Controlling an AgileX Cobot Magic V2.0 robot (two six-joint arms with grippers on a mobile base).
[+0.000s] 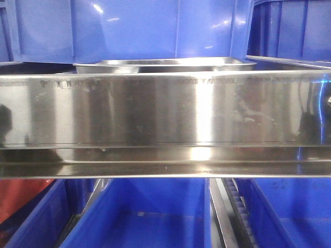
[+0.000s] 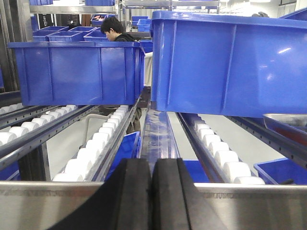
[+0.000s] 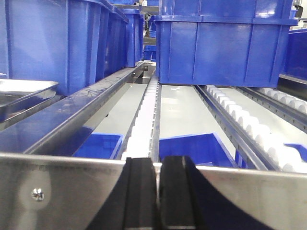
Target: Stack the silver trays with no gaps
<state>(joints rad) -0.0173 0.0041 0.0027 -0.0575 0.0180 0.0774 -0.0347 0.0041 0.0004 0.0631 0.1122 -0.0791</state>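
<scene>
I see both closed tight, nothing held: left gripper (image 2: 152, 191) and right gripper (image 3: 158, 191), each at the steel rail (image 1: 165, 111). Silver tray (image 1: 165, 64) sits just behind the rail, between the arms, in front of a blue bin (image 1: 129, 28)

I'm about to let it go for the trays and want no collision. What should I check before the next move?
1. Left gripper empty: ok, jaws shut on nothing.
2. Right gripper empty: ok, likewise.
3. Jaws open for a grasp: not ok, both are shut.
4. Tray located: ok, it sits behind the rail.
5. Second tray in sight: cannot tell; only one rim shows.
6. Person away from the tray: ok, he is far back, behind a bin.
</scene>
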